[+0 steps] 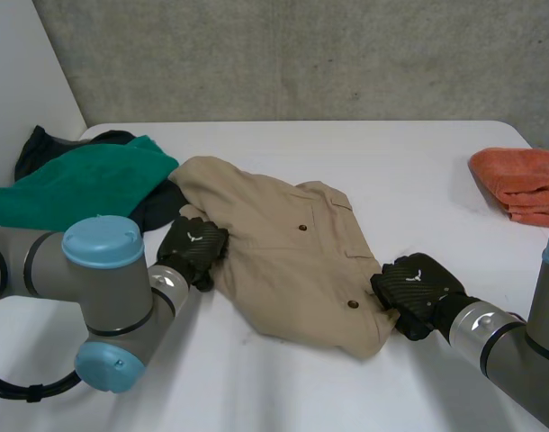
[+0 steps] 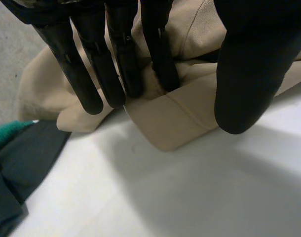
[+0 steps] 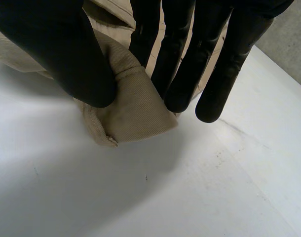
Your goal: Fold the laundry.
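Rumpled beige buttoned fabric garment (image 1: 292, 261) lies between the hands. Left hand (image 1: 192, 245) pinches its near edge; right hand (image 1: 414, 290) pinches a hem corner. Folding is judged barely begun.

Orange cloth (image 1: 525, 180) partly off-frame
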